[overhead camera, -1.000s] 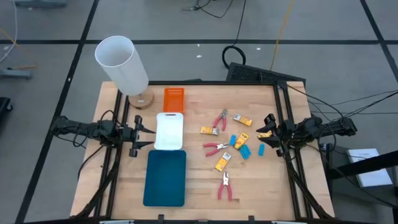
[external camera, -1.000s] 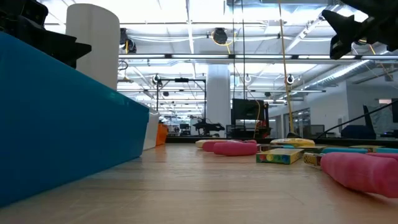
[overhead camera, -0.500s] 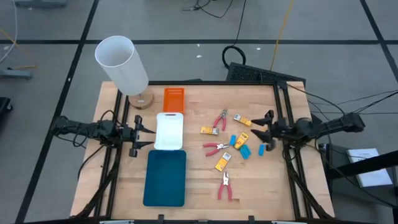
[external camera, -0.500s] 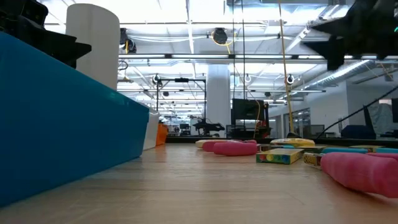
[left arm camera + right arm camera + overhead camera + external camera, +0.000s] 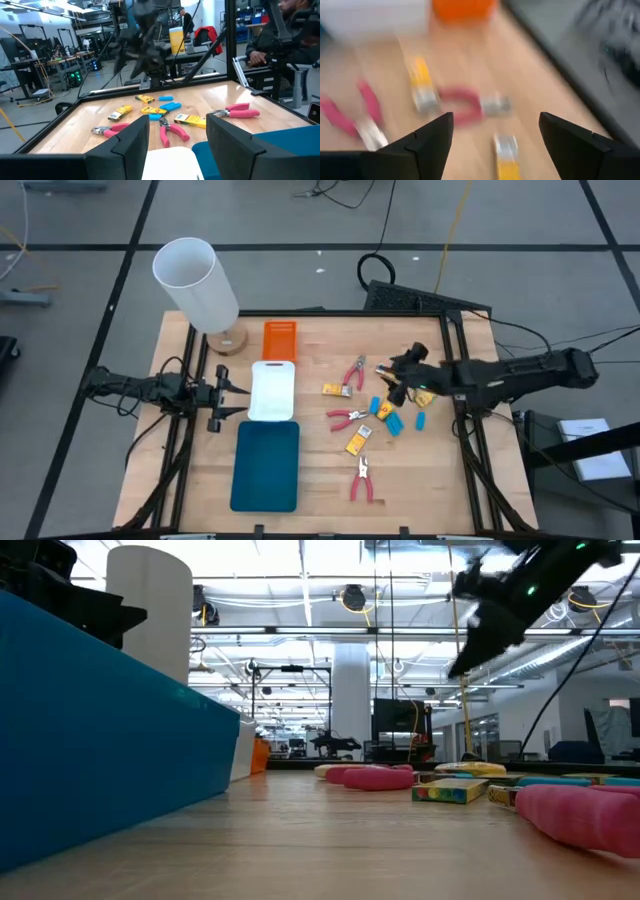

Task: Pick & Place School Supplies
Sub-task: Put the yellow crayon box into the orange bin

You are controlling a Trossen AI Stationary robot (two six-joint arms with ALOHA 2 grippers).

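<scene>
Right claw [image 5: 398, 377] hangs above the desk [image 5: 320, 490], fingers [image 5: 580, 145] spread wide, grasping nothing. Directly under it: yellow-orange packets [image 5: 391, 403], light-blue pieces [image 5: 395, 423] just beside them. Red-handled tools [image 5: 353, 373] lie just past the claw toward the trays, one more [image 5: 362, 479] well apart near the desk's front. Left claw [image 5: 222, 396] parked at the white tray [image 5: 271, 392], fingers [image 5: 131, 145] released, empty.
</scene>
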